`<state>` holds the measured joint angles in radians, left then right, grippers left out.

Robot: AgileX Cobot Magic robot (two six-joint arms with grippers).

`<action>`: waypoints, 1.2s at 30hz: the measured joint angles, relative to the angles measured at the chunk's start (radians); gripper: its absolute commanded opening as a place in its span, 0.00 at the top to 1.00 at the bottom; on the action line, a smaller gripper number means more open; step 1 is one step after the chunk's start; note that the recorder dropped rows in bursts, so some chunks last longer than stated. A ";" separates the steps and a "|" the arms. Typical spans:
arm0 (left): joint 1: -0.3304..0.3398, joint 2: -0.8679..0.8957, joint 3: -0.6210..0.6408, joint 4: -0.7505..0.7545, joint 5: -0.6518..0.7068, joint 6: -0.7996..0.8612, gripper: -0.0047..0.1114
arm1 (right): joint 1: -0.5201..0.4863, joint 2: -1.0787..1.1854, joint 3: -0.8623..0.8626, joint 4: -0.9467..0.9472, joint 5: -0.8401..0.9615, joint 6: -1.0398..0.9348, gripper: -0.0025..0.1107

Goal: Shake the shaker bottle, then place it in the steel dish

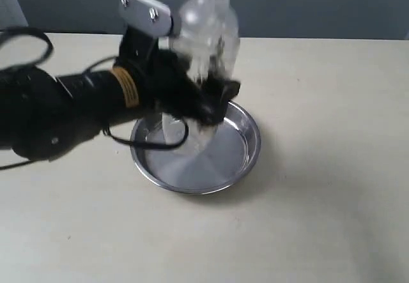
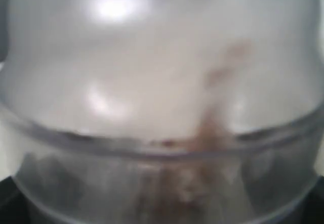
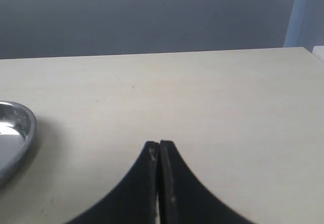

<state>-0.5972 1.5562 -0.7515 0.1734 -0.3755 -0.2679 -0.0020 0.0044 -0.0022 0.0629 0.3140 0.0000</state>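
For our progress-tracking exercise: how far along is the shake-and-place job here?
Done: the left gripper has the shaker bottle grasped. In hand: shaking, judging by its blur and streaked granules. Left: setting it in the steel dish underneath and letting go.

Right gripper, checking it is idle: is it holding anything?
No, the right gripper is shut, jaws pressed together with nothing between them.

The table point(image 1: 326, 193) right of the dish point(image 1: 254, 144) is free for a pass. Over the dish's left and middle, the bottle point(image 1: 208, 30), left claw point(image 1: 214, 101) and its arm point(image 1: 77, 104) stand in the way.
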 measured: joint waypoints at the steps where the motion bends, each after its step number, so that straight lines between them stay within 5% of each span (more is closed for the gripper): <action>1: 0.000 0.009 0.017 0.009 0.000 0.000 0.96 | 0.000 0.000 0.000 0.000 0.000 0.000 0.98; 7: 0.002 -0.007 0.018 0.019 -0.203 0.000 0.96 | 0.000 0.000 0.000 0.000 0.000 0.000 0.98; 18: 0.004 0.008 0.016 0.021 -0.263 0.000 0.96 | 0.000 0.000 0.000 0.000 0.000 0.000 0.98; 27: 0.004 0.195 0.064 -0.049 -0.471 0.002 0.96 | 0.000 0.000 0.000 0.000 0.000 0.000 0.98; 36: 0.006 0.278 0.070 -0.125 -0.519 0.028 0.96 | 0.000 0.000 0.000 0.000 0.000 0.000 0.98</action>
<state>-0.5910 1.8344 -0.6817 0.0486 -0.8941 -0.2403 -0.0020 0.0044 -0.0022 0.0629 0.3140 0.0000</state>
